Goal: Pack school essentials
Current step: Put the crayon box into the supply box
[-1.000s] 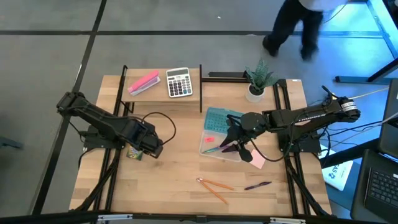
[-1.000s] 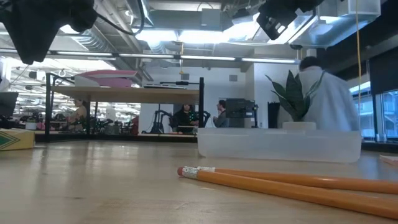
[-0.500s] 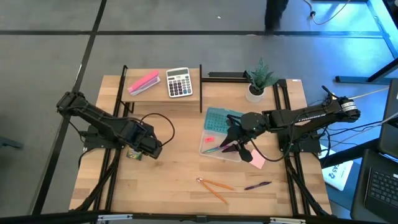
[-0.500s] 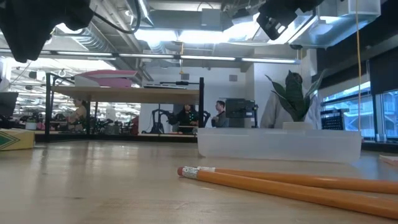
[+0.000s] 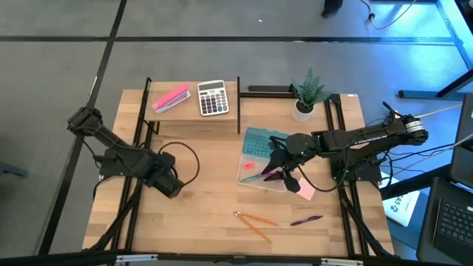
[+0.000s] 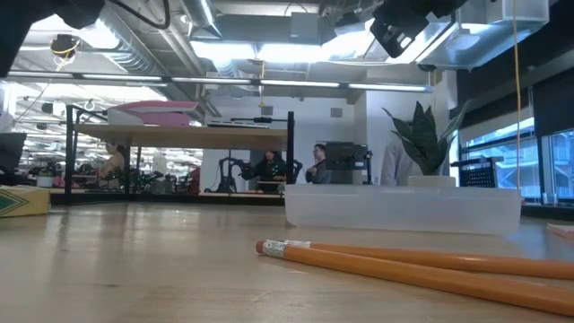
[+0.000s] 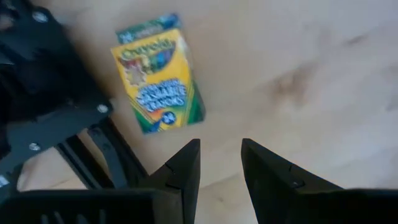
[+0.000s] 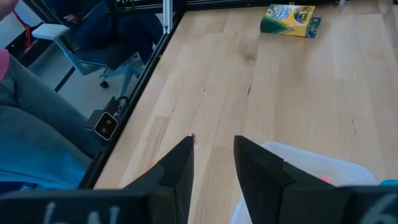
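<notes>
The yellow-green crayon box (image 7: 158,81) lies flat on the wood near the table's left side; the left arm hides it in the high view. My left gripper (image 7: 221,163) (image 5: 170,185) points down above the table just beside the box, open, with bare wood between its fingers. My right gripper (image 8: 212,163) (image 5: 284,168) hovers open over the clear bin (image 5: 251,176), which holds a teal sheet and the purple-handled scissors (image 5: 272,175). The pink notepad (image 5: 305,191), two orange pencils (image 5: 255,222) and the purple pen (image 5: 306,220) lie on the table.
A raised shelf at the far left carries a grey calculator (image 5: 213,97) and a long pink block (image 5: 170,97). A potted plant (image 5: 306,96) stands at the far edge. Black frame rails (image 5: 140,125) run along both table sides. Bare wood lies between the crayon box and the bin.
My left gripper has swung a little toward the table's near-left, still pointing down, and now covers the crayon box in the high view. The box has not moved. My right arm has kept still. A person beyond the far edge has walked farther away but is still partly in view.
</notes>
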{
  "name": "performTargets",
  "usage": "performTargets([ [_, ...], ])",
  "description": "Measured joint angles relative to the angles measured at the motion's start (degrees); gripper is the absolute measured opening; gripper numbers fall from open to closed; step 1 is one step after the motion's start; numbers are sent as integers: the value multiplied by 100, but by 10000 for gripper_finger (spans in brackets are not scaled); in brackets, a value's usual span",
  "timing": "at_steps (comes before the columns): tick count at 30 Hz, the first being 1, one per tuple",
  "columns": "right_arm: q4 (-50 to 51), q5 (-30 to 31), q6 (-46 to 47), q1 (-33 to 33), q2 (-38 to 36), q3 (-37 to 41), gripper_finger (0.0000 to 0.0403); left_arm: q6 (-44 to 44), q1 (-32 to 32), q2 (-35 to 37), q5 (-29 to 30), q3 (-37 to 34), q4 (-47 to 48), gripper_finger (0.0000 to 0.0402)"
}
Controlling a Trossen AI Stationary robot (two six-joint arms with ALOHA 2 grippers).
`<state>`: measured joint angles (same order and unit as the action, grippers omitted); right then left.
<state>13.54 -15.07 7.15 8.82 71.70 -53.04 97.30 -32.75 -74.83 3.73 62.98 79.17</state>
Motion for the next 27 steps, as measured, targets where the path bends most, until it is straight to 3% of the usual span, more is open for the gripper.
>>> performTargets([
  [7, 0, 0, -3, 0, 2, 0, 117, 115, 73, 470, 93, -125, 259, 110],
  [15, -1, 0, 7, -1, 2, 0, 117, 533, 59, 1614, 128, -1183, -589, 110],
  [22, 0, 0, -4, 0, 2, 0, 117, 856, 85, 1657, 133, -1329, -727, 115],
  [27, -2, 0, -4, 0, 2, 0, 117, 731, 194, 1633, 131, -1329, -715, 152],
])
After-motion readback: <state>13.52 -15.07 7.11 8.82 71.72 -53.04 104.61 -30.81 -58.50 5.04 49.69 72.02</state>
